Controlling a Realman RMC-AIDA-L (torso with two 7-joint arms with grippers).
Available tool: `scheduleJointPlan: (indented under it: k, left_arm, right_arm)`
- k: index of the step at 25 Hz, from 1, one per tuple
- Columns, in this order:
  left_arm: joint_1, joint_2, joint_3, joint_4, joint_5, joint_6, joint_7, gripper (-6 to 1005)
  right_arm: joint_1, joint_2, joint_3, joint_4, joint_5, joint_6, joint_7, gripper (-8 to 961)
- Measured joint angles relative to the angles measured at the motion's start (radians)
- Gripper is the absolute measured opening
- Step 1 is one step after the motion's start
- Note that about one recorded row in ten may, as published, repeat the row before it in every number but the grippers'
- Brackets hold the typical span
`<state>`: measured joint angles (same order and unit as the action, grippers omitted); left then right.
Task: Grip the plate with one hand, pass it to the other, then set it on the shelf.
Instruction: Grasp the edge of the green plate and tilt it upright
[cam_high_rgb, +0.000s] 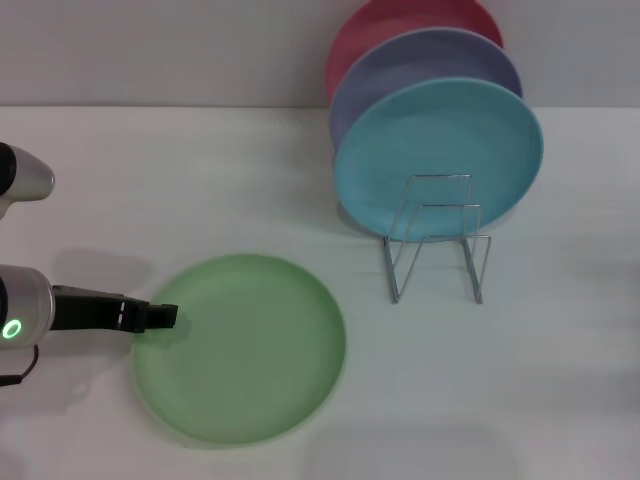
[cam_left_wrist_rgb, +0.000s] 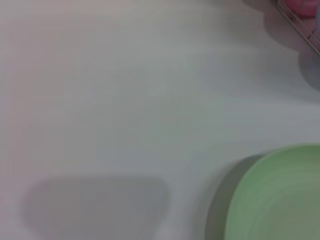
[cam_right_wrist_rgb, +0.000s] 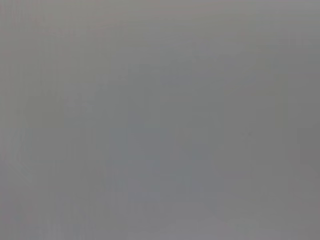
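One left claw (cam_high_rgb: 165, 317) reached the plate's (cam_high_rgb: 245, 345) left rim, grip state unclear; no writing; open counter (cam_high_rgb: 520, 380) right of plate.

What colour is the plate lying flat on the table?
Light green plate, clearest in the head view.

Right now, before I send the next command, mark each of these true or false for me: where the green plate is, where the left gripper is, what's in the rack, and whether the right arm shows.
1. The green plate lies flat on the table. True.
2. The left gripper is at the plate's left edge. True.
3. The green plate already stands in the wire rack. False: it is on the table, in front and to the left of the rack.
4. The rack holds no plates. False: a blue plate, a lavender plate and a pink plate stand in it.
5. The right gripper shows in the head view. False: it is not in view.
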<state>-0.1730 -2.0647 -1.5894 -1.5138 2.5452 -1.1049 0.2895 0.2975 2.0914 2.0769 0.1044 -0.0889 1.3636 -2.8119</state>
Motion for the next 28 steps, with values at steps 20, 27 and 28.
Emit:
scheduleJointPlan:
  k: [20,27,28]
  left_arm:
    - [-0.082,0.000,0.012,0.096,0.041,-0.054,-0.027,737]
    - [-0.083,0.000,0.013,0.090,0.044,-0.052,-0.023,562]
    - [-0.083,0.000,0.013,0.088,0.044,-0.053,-0.022,515]
  right_arm:
    - [-0.003,-0.002,0.000,0.003,0.005,0.001,-0.003,741]
    - [-0.003,-0.001,0.000,0.003,0.001,0.001,-0.006,740]
    - [-0.003,-0.001,0.000,0.003,0.001,0.001,-0.006,740]
